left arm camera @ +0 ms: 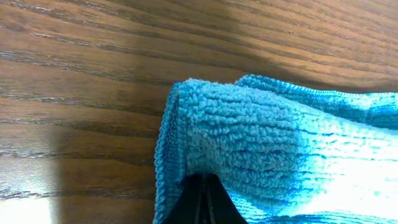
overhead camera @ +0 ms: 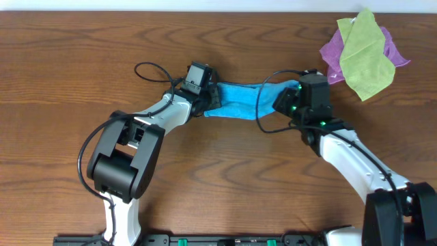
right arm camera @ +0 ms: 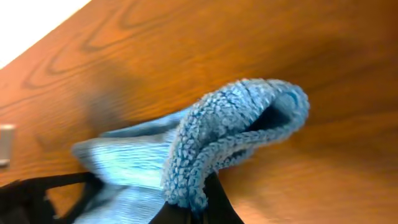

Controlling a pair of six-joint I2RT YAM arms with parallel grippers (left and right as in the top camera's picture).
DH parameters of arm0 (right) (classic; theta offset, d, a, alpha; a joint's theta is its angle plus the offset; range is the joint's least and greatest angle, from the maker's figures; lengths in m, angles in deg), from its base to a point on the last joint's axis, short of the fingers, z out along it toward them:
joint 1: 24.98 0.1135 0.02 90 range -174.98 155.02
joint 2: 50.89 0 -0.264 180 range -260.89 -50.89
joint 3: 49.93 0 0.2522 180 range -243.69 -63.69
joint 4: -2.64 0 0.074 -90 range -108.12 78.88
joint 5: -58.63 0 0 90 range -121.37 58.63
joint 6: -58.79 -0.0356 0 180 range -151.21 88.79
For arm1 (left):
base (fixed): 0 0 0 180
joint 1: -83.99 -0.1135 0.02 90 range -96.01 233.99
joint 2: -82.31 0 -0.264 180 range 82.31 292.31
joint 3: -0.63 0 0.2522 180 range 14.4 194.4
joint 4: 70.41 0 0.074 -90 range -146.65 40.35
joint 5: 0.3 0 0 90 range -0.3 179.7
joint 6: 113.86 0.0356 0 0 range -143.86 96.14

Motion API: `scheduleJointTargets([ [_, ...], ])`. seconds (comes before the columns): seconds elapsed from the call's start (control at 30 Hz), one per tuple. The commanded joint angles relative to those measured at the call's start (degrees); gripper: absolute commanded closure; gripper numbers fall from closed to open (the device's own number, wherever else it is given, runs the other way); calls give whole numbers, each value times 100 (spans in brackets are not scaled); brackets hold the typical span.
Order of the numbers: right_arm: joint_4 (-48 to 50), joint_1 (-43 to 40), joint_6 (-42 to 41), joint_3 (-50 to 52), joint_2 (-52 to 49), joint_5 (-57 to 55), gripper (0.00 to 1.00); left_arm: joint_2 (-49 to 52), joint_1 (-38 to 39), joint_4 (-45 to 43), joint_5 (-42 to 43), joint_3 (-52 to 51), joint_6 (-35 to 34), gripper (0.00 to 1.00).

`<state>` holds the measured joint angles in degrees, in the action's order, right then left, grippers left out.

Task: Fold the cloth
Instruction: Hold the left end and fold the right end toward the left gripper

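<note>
The left end effector (overhead camera: 207, 94) is clenched on the left end of the blue cloth (overhead camera: 240, 101). In the left wrist view its dark fingers (left arm camera: 202, 198) sit pressed together with almost no gap, and the doubled, hemmed edge of the blue cloth (left arm camera: 273, 143) comes out right at their tips. That end of the cloth lies low against the counter (left arm camera: 81, 93), with the hem curling round on the left side.

The right end effector (overhead camera: 289, 100) grasps the opposite end. In the right wrist view it (right arm camera: 193, 210) is nearly hidden by the fabric: only a dark fingertip shows at the bottom edge, and the blue cloth (right arm camera: 236, 127) rolls over it in a thick, open loop raised off the wood. How narrow the gap between these fingers is cannot be made out, but the cloth is plainly pinched there.

From overhead, the blue cloth stretches as a narrow, bunched band between the two end effectors, near the middle of the wooden counter (overhead camera: 68, 61) and slightly toward the far side.

Well apart from it, at the far right corner, a yellow-green cloth (overhead camera: 365, 56) lies crumpled on top of a purple cloth (overhead camera: 333, 51), whose edges show on both sides.
</note>
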<state>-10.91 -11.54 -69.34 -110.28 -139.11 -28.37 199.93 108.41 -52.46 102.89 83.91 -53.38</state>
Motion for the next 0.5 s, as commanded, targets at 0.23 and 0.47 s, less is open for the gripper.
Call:
scheduleJointTargets([
  [0.23,302,474,94,13,66,22,99,302,24,240,308,-247,118,94],
  [0.47,413,682,94,-37,-195,24,99,299,24,243,352,-247,120,94],
])
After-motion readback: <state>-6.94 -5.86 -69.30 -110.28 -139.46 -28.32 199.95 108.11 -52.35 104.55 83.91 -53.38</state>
